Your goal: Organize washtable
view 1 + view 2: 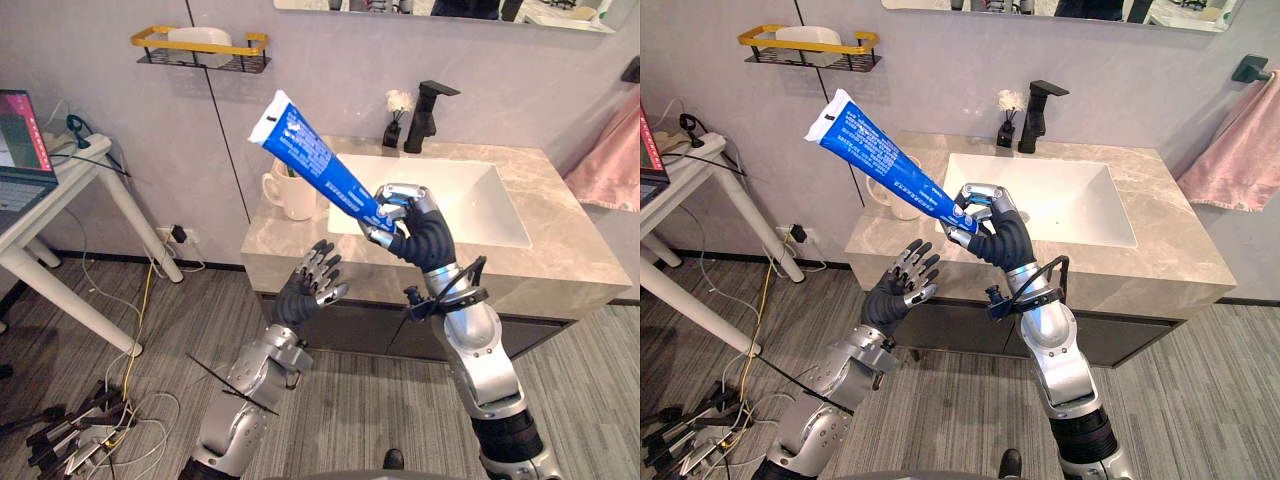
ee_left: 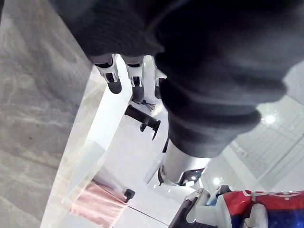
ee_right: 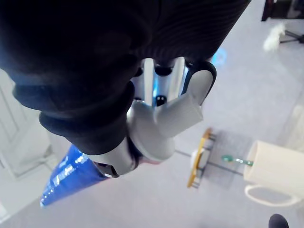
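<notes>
My right hand (image 1: 412, 222) is shut on the cap end of a large blue toothpaste tube (image 1: 310, 160), held in the air over the washtable's front left part. The tube slants up and to the left, its flat white end highest. In the right wrist view the blue tube (image 3: 66, 178) runs past the thumb. Behind the tube a white mug (image 1: 292, 192) with a green toothbrush in it stands on the beige stone counter (image 1: 290, 235). My left hand (image 1: 310, 285) is held open in front of the counter's front edge, fingers spread and holding nothing.
A white basin (image 1: 470, 200) with a black faucet (image 1: 425, 115) takes the counter's middle. A gold-rimmed wall shelf (image 1: 200, 50) holds a soap bar. A pink towel (image 1: 610, 160) hangs at the right. A white table (image 1: 60, 190) with a laptop and floor cables lie to the left.
</notes>
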### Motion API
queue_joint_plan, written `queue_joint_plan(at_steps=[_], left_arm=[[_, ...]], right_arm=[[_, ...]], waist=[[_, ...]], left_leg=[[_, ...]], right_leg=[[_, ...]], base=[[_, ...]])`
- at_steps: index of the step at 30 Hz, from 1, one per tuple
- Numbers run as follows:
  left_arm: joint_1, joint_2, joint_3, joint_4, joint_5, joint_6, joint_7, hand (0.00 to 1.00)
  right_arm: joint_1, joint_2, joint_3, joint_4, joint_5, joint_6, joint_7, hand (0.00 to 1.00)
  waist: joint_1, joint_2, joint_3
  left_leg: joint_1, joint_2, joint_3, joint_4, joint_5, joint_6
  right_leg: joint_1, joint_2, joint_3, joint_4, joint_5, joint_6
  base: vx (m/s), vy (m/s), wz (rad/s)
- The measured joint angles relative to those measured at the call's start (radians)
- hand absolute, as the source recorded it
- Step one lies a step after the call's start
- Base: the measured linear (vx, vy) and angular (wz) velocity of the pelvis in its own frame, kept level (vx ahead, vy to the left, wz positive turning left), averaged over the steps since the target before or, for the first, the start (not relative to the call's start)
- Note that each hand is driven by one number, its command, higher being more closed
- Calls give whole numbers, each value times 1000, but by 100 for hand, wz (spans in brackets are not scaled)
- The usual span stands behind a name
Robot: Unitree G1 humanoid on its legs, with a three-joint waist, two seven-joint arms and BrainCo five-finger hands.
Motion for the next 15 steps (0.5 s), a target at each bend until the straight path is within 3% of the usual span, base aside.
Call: queue_joint_plan(at_steps=[15], left_arm=[[-71, -20, 0, -216, -8, -44, 49, 0]], right_arm=[[67, 33, -3, 55, 0, 3, 4, 100]], waist=[[-2, 1, 1]], left_leg=[[0, -1, 0, 1, 0, 0]], right_leg=[[0, -1, 0, 0, 0, 0]], base=[[0, 0, 0]])
